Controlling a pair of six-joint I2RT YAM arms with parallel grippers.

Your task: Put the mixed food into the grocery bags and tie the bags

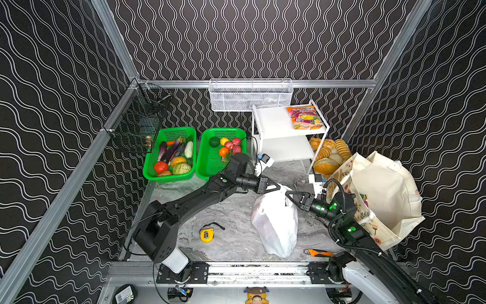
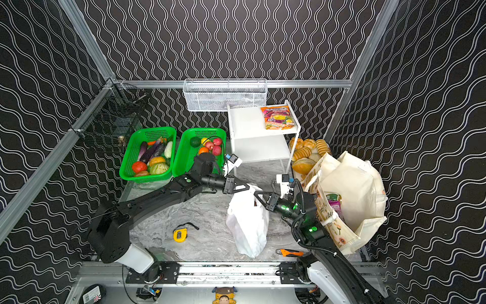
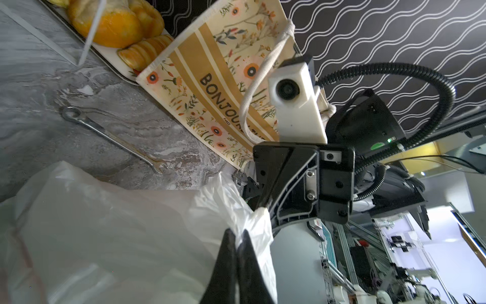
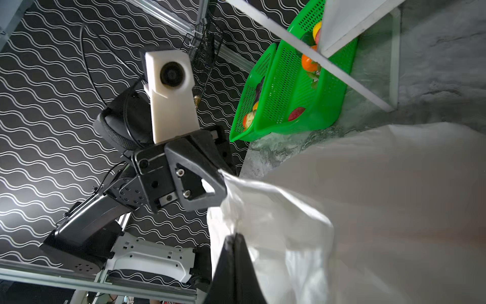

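On the table point(image 1: 231, 237) the white plastic bag point(image 1: 274, 226) stands upright. The left gripper point(image 1: 278, 187) pinches plastic at the bag's top. The right gripper point(image 1: 288, 194) pinches it at the opposite side.

Dark capitals spell "BONJOUR" along a tan stripe on the flowered cream cloth tote point(image 3: 210, 86). Smaller print beneath it, and the lettering on the snack packet point(image 1: 305, 117), cannot be read.

A white plastic bag point(image 1: 274, 223) stands mid-table point(image 1: 226, 223). Its gathered top is pinched from 10 o'clock by the left gripper point(image 1: 278, 187) and from 2 o'clock by the right gripper point(image 1: 287, 194), both closed on it. The cream tote point(image 1: 384, 194) sits at the bag's 3 o'clock, and a yellow tape measure point(image 1: 207, 234) lies at its 9 o'clock.
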